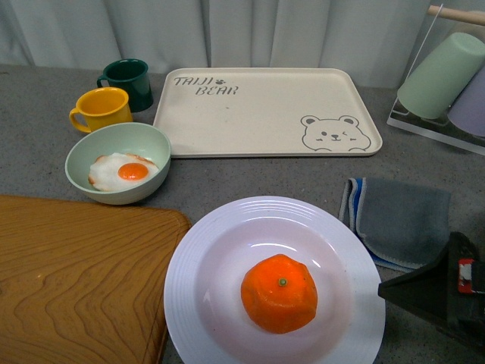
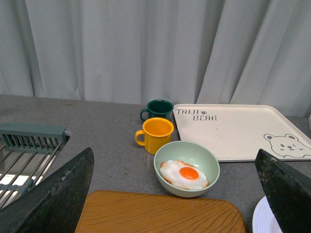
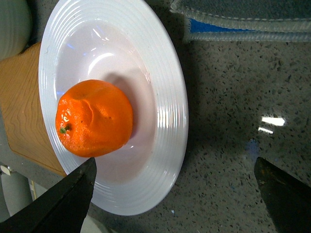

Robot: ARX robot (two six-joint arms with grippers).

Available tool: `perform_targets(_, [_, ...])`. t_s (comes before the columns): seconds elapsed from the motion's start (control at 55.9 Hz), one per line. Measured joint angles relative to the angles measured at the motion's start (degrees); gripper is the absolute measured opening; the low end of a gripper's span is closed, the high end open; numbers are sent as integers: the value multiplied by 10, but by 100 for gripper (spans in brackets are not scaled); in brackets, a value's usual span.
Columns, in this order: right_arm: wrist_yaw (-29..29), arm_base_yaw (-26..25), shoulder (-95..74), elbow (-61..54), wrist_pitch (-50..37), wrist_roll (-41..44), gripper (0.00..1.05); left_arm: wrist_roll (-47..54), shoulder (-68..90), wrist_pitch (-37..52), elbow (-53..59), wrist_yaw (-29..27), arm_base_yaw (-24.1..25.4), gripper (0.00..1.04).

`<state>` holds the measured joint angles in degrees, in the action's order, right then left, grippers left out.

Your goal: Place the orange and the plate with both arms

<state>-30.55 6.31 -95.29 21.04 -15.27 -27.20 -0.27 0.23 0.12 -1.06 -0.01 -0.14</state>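
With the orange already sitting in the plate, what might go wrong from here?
The orange lies loose in the plate, so a tilt could roll it out. The plate's rim seems to overlap the wooden board, so it may rock when gripped. The open right gripper sits near the rim and might knock it.

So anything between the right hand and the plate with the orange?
Nothing visible. The right hand sits open beside the plate, at its right rim, only bare counter between. The orange lies uncovered in the plate. The folded cloth lies further back, off that line.
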Motion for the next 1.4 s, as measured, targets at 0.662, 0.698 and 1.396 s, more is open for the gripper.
perform_targets(0.662, [-12, 68, -190, 140, -35, -138, 95, 0, 0, 0, 0, 0, 0, 98])
perform_targets(0.698, [-9, 69, -193, 146, -26, -142, 89, 0, 0, 0, 0, 0, 0, 98])
perform_targets(1.396, [-52, 47, -186, 118, -96, -152, 4, 0, 0, 0, 0, 0, 0, 98])
